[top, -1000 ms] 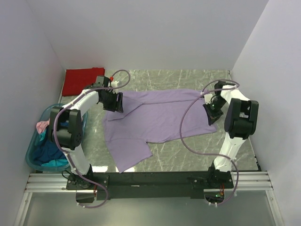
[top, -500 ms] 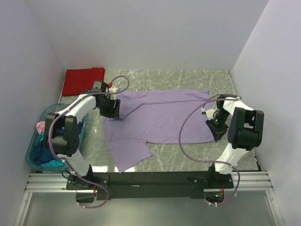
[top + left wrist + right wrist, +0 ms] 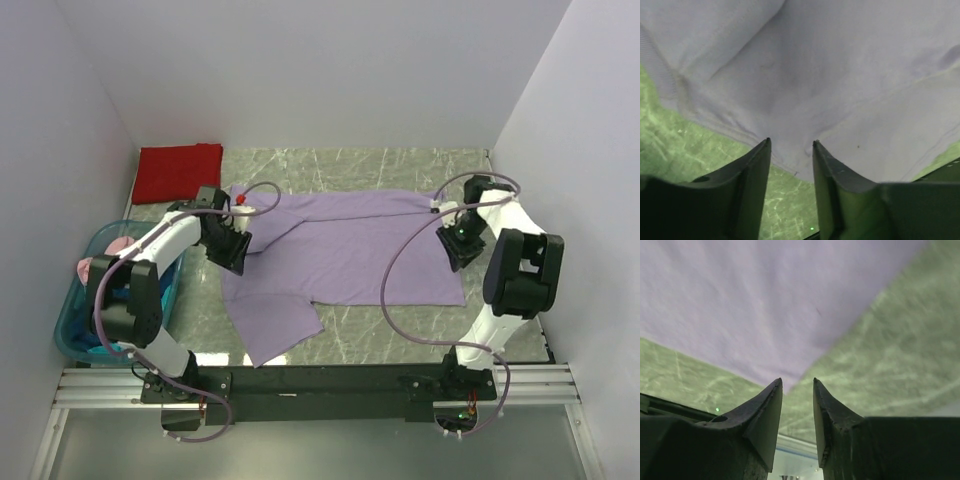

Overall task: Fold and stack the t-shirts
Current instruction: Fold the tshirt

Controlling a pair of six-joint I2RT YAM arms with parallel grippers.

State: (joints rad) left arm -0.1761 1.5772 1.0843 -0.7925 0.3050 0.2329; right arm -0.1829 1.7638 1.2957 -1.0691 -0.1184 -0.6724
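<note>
A light purple t-shirt (image 3: 345, 250) lies spread flat across the middle of the marble table (image 3: 400, 320). My left gripper (image 3: 236, 256) is at its left edge. In the left wrist view this gripper (image 3: 791, 145) is open, its tips straddling the shirt's hem (image 3: 790, 165) with cloth (image 3: 840, 75) ahead of them. My right gripper (image 3: 458, 250) is over the shirt's right edge. In the right wrist view it (image 3: 797, 381) is open and empty, a corner of the shirt (image 3: 765, 305) just beyond its tips. A folded red t-shirt (image 3: 178, 172) sits at the back left corner.
A translucent teal tub (image 3: 70, 340) stands at the left of the table, holding pink (image 3: 90, 268) and dark blue (image 3: 105, 325) cloth. White walls close in the table at the back and on both sides. A black rail (image 3: 330, 385) runs along the near edge.
The right gripper has opened and let go of the shirt's right side, which now lies flatter and nearer. The left gripper slid nearer along the left edge, its jaws narrower.
</note>
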